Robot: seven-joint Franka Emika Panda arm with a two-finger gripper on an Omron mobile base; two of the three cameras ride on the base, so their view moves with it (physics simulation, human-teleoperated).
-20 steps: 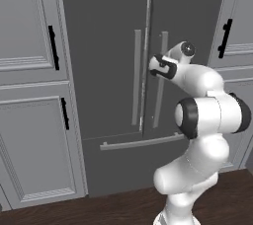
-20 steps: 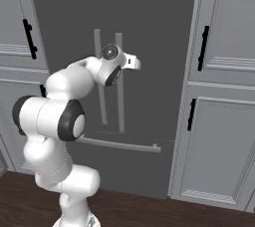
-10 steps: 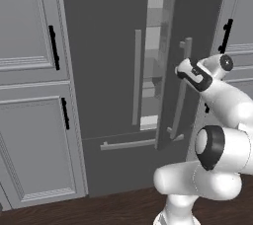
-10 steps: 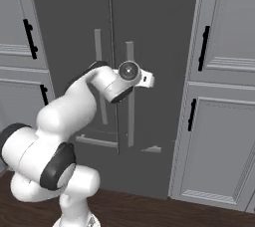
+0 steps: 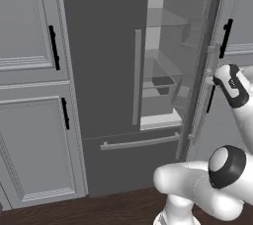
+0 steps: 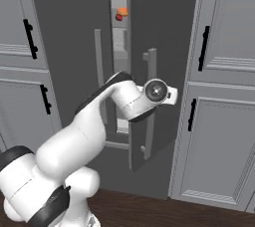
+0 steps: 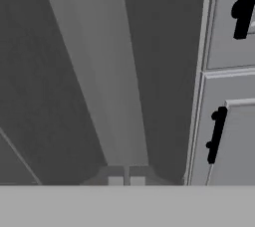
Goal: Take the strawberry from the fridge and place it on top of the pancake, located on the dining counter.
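The fridge (image 5: 104, 71) is dark grey and its right door (image 6: 159, 32) stands partly open, showing pale shelves inside. Through the gap I see the strawberry (image 6: 118, 17), a tiny dark-red berry on an upper shelf, just below a flat orange disc (image 6: 122, 11). My gripper (image 7: 126, 181) is shut, its tips close together at the right door's long grey handle (image 7: 107, 81); I cannot tell whether it pinches the bar. From the left base view the hand (image 5: 230, 87) sits beside that handle (image 5: 210, 71). The pancake and the dining counter are out of view.
Light grey panelled cabinets with black handles flank the fridge on the left (image 5: 29, 95) and right (image 6: 224, 96). The left fridge door with its bar handle (image 5: 137, 76) is closed. The bottom drawer handle (image 5: 141, 141) runs across below. Dark wood floor (image 6: 149, 211) lies in front.
The right fridge door has swung from closed to partly open. My arm has swung to the right with the door's handle, and the shelves and the strawberry have come into sight.
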